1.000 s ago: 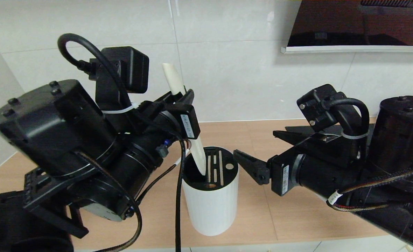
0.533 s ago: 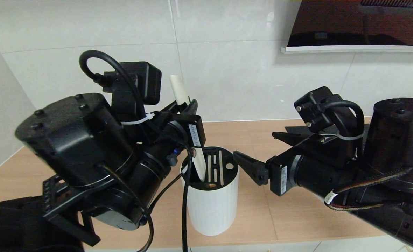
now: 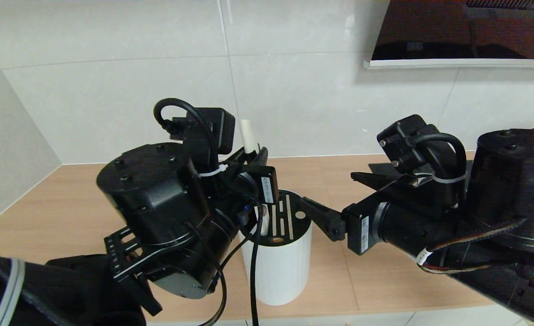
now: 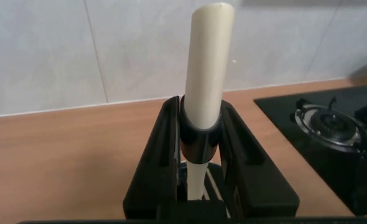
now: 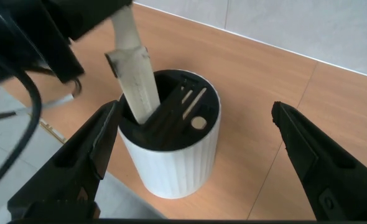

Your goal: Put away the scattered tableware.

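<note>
the white tiled wall [image 3: 294, 90] rose behind a wooden counter [image 3: 68, 199], with a dark range hood [image 3: 466, 31] at about 2 o'clock in the head view. a black hob [image 4: 333, 124] lay on the counter, at roughly 2 o'clock from the holder. the white ribbed holder [image 3: 278, 267] stood upright near the counter's front edge, at about 6 o'clock in the head view, its black top cut with narrow slots, a round hole and one larger opening. the right gripper [image 3: 328, 188] hung at 3 o'clock from the holder's top, just beside it and not touching, its fingers spread wide with nothing between them. the left gripper [image 4: 199, 130] sat above the holder at about 11 o'clock from its top, fingers clamped on the cream-handled utensil [image 3: 249, 133]. the utensil stood nearly upright, tilted slightly, its handle end poking up past the fingers and its pale lower end down inside the holder's larger opening [image 5: 143, 115].
</note>
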Motion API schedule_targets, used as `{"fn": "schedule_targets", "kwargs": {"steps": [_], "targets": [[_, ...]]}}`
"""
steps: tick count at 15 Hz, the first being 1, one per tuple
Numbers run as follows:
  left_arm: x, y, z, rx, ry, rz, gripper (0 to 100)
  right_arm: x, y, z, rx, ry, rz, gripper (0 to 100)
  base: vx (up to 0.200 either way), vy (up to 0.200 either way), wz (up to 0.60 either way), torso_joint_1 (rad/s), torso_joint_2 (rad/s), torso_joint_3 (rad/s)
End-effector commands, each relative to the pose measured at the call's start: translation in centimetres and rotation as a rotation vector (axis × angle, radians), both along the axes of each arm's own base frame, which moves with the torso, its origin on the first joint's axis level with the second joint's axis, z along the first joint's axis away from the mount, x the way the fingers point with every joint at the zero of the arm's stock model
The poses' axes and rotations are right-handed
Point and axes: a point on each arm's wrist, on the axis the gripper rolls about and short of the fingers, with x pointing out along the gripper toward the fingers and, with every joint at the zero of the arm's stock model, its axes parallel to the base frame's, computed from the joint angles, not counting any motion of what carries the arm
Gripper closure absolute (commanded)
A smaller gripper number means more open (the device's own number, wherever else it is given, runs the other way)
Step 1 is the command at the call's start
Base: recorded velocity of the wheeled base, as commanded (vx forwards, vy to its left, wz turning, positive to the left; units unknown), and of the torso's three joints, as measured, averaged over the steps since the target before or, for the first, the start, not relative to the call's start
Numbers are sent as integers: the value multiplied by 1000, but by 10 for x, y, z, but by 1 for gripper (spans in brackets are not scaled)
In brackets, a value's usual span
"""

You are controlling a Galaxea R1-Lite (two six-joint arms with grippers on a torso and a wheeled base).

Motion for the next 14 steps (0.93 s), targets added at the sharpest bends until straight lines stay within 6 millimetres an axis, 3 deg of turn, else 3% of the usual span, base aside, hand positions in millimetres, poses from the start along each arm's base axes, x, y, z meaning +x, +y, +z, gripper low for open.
{"fn": "schedule_targets", "kwargs": {"steps": [1, 8, 14], "targets": [[3, -3, -14, 31, 31, 3, 100, 1, 0, -1, -2, 1, -3, 0, 0, 0, 0, 0, 0, 0], [4, -4, -42, 94, 101, 4, 100, 3, 0, -2, -6, 4, -9, 0, 0, 0, 0, 0, 0, 0], [8, -9, -49, 88, 96, 15, 100, 4, 0, -3, -7, 7, -10, 0, 0, 0, 0, 0, 0, 0]]}}
